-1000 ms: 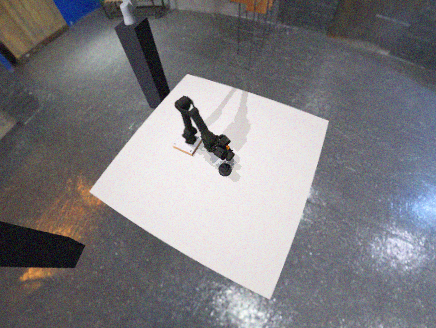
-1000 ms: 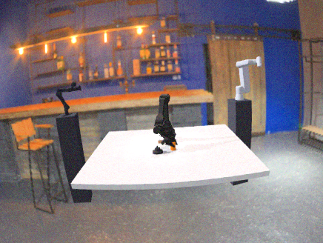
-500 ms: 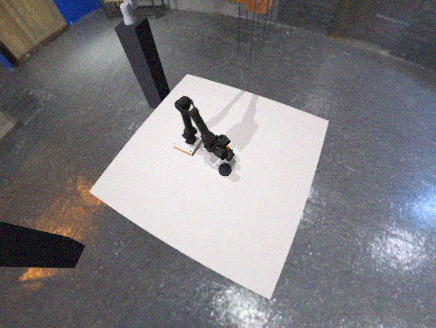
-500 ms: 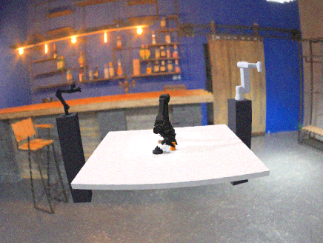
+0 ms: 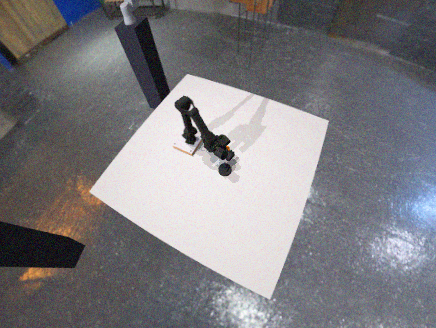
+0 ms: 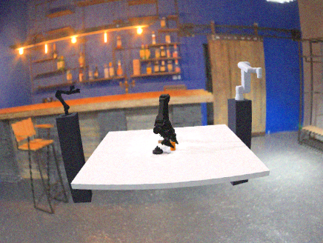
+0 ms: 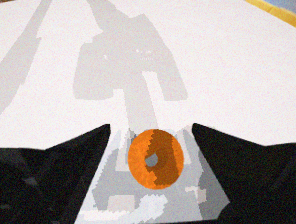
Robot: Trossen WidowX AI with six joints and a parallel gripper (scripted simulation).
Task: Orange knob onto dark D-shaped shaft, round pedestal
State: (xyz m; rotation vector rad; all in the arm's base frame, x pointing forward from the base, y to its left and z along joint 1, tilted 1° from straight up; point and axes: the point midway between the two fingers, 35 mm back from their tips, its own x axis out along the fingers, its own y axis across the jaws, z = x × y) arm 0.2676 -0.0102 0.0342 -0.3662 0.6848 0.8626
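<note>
The orange knob (image 5: 228, 148) (image 6: 173, 147) (image 7: 137, 160) stands on the white table, its round end with the hole facing the wrist camera. My gripper (image 6: 171, 143) (image 7: 152, 127) is open, with a fingertip on either side of the knob in the wrist view and a gap on both sides. In the top view the arm partly hides the knob. The dark round pedestal (image 5: 225, 170) (image 6: 158, 150) stands a little way off, apart from the knob, with nothing orange on it. Its shaft shows only as a small dark stub; the flat side cannot be made out.
The white table (image 5: 200, 215) (image 6: 207, 167) carries the arm's base plate (image 5: 184, 148), behind the pedestal as seen in the exterior view. Shadows of the arm fall across the table. Dark columns with other arms stand beyond the table's edges.
</note>
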